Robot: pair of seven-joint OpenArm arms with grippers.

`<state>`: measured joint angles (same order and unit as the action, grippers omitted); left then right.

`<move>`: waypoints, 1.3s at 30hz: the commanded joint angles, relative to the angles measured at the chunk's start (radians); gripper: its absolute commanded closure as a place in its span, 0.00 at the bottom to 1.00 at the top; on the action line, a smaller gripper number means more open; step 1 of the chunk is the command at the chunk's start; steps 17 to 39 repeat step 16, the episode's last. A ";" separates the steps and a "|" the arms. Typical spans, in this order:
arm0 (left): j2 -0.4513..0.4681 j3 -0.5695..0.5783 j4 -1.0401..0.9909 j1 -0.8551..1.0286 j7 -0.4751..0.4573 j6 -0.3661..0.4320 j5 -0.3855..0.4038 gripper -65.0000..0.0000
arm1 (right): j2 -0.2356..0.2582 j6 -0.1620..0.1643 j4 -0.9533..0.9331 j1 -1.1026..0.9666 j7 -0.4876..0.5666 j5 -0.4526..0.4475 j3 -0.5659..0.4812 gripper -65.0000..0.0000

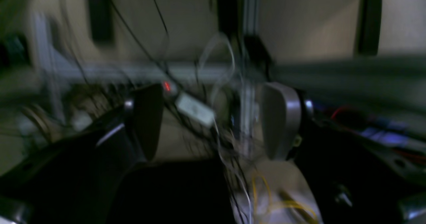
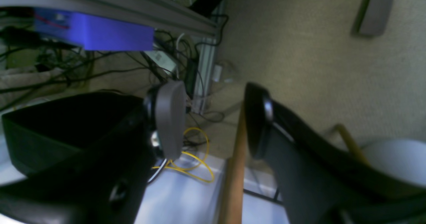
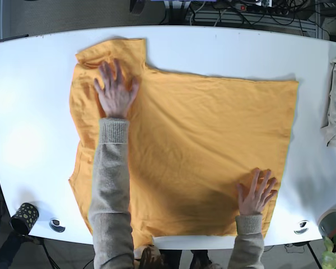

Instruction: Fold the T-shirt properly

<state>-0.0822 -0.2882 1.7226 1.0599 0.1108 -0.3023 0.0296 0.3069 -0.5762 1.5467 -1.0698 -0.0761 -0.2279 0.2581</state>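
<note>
The orange T-shirt [image 3: 196, 151] lies spread flat across the middle of the white desk [image 3: 33, 84], and two human hands are pressing on it. One hand [image 3: 116, 89] rests up near the collar and sleeve end at the base view's left; the other hand [image 3: 256, 193] holds down the near hem corner on the right. No robot arm shows over the desk at all.

Both wrist cameras look off at cables and floor. The left claw [image 1: 213, 120] hangs released, its jaws well apart with nothing between them, though that view is blurred. The right claw [image 2: 214, 117] is only partly open and empty.

The shirt's long axis runs left to right in the base view, neck end at the left, straight hem at the right. One sleeve [image 3: 109, 50] is bunched at the far left corner.

By the look of it this is thin, limp cloth: light, no stiffness, likely to slide on the smooth desk and wrinkle when dragged. The best holds, I'd say, are the hem corners and the shoulder seams, pinched right at the edge.
</note>
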 commanded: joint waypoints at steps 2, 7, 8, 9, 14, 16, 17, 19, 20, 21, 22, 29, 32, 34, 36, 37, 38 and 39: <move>0.000 0.022 0.135 0.059 -0.012 -0.002 0.008 0.35 | -0.015 -0.011 0.093 -0.057 -0.043 -0.043 0.066 0.59; 0.002 0.056 0.242 0.078 -0.012 -0.002 0.008 0.35 | -0.024 -0.055 0.200 -0.105 -0.060 -0.138 0.145 0.59; 0.005 0.059 0.253 0.078 -0.012 -0.002 0.008 0.35 | -0.025 -0.061 0.223 -0.112 -0.060 -0.149 0.157 0.59; 0.005 0.063 0.261 0.078 -0.012 -0.002 0.010 0.35 | -0.025 -0.063 0.245 -0.119 -0.060 -0.158 0.166 0.59; 0.023 0.080 0.290 0.023 -0.012 -0.002 0.010 0.35 | -0.058 -0.069 0.331 -0.125 -0.060 -0.204 0.201 0.59; 0.040 0.082 0.288 -0.014 -0.012 -0.002 0.010 0.35 | -0.078 -0.071 0.357 -0.117 -0.060 -0.221 0.234 0.59; 0.040 0.082 0.288 -0.014 -0.012 -0.002 0.010 0.35 | -0.078 -0.071 0.357 -0.117 -0.060 -0.221 0.234 0.59; 0.040 0.082 0.288 -0.014 -0.012 -0.002 0.010 0.35 | -0.078 -0.071 0.357 -0.117 -0.060 -0.221 0.234 0.59; 0.040 0.082 0.288 -0.014 -0.012 -0.002 0.010 0.35 | -0.078 -0.071 0.357 -0.117 -0.060 -0.221 0.234 0.59; 0.040 0.082 0.288 -0.014 -0.012 -0.002 0.010 0.35 | -0.078 -0.071 0.357 -0.117 -0.060 -0.221 0.234 0.59; 0.040 0.082 0.288 -0.014 -0.012 -0.002 0.010 0.35 | -0.078 -0.071 0.357 -0.117 -0.060 -0.221 0.234 0.59; 0.040 0.082 0.288 -0.014 -0.012 -0.002 0.010 0.35 | -0.078 -0.071 0.357 -0.117 -0.060 -0.221 0.234 0.59; 0.040 0.082 0.288 -0.014 -0.012 -0.002 0.010 0.35 | -0.078 -0.071 0.357 -0.117 -0.060 -0.221 0.234 0.59; 0.040 0.082 0.288 -0.014 -0.012 -0.002 0.010 0.35 | -0.078 -0.071 0.357 -0.117 -0.060 -0.221 0.234 0.59; 0.040 0.082 0.288 -0.014 -0.012 -0.002 0.010 0.35 | -0.078 -0.071 0.357 -0.117 -0.060 -0.221 0.234 0.59; 0.040 0.082 0.288 -0.014 -0.012 -0.002 0.010 0.35 | -0.078 -0.071 0.357 -0.117 -0.060 -0.221 0.234 0.59; 0.040 0.082 0.288 -0.014 -0.012 -0.002 0.010 0.35 | -0.078 -0.071 0.357 -0.117 -0.060 -0.221 0.234 0.59; 0.040 0.082 0.288 -0.014 -0.012 -0.002 0.010 0.35 | -0.078 -0.071 0.357 -0.117 -0.060 -0.221 0.234 0.59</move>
